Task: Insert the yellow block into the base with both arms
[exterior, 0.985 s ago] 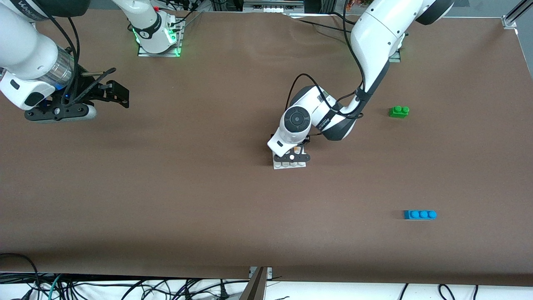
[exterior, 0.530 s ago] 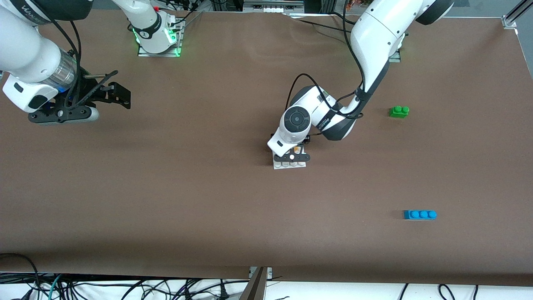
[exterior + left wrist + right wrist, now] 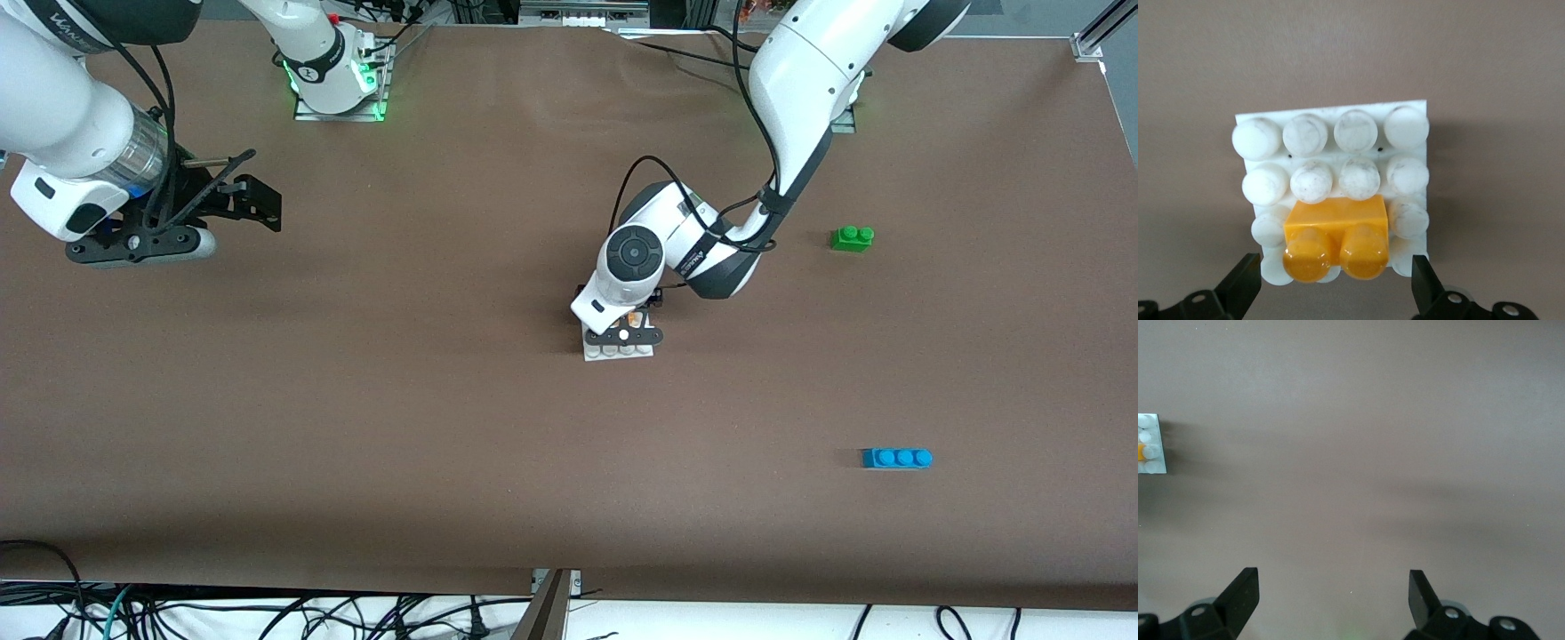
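Both grippers gape empty, the left gripper [image 3: 1336, 293] straddling the block [image 3: 1336, 235] on the base [image 3: 1245, 121], the right gripper [image 3: 1331, 603] waiting over bare worktop [image 3: 444, 427]; a crooked lift-off could unseat the block.

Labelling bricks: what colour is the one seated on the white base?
Orange-yellow block; clearest in the left wrist view.

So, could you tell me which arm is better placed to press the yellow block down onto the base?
Left. The left gripper hangs open right over the yellow block, which sits on the base. The right gripper is open over bare table toward the right arm's end.
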Controlling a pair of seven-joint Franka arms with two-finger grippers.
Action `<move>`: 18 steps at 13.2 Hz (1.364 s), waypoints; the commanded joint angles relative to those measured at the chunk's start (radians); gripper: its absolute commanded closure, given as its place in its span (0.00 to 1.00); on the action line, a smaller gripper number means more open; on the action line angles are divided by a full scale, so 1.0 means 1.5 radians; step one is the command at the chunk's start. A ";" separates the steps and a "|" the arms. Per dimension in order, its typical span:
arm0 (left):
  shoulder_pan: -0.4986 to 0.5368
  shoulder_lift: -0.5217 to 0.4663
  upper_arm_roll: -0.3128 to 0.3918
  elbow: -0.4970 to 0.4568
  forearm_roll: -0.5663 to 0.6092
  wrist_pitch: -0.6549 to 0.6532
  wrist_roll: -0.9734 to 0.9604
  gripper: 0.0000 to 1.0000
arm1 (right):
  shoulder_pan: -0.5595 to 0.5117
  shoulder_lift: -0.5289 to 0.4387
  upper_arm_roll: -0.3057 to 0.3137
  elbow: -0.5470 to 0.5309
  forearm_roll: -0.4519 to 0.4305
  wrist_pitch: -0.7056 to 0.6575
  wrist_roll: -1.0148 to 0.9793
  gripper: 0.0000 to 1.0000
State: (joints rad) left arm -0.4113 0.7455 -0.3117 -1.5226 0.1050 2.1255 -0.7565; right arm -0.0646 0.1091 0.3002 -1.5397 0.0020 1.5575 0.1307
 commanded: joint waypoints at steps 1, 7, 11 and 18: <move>0.009 -0.066 0.009 0.005 0.005 -0.045 0.014 0.00 | -0.002 -0.006 0.000 -0.002 0.010 -0.005 -0.012 0.01; 0.067 -0.150 0.010 0.107 0.013 -0.217 0.034 0.00 | -0.003 -0.011 -0.001 0.003 -0.002 0.008 -0.011 0.01; 0.151 -0.264 0.010 0.113 0.005 -0.280 0.153 0.00 | -0.005 -0.013 -0.011 0.003 -0.019 0.008 -0.042 0.01; 0.266 -0.347 0.105 0.103 -0.069 -0.350 0.350 0.00 | -0.005 -0.014 -0.024 0.002 -0.018 0.006 -0.042 0.01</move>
State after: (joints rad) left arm -0.0142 0.2531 -0.2187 -1.3345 0.0822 1.6046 -0.2647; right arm -0.0689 0.1036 0.2678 -1.5308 -0.0164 1.5659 0.0871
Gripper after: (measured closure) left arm 0.000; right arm 0.004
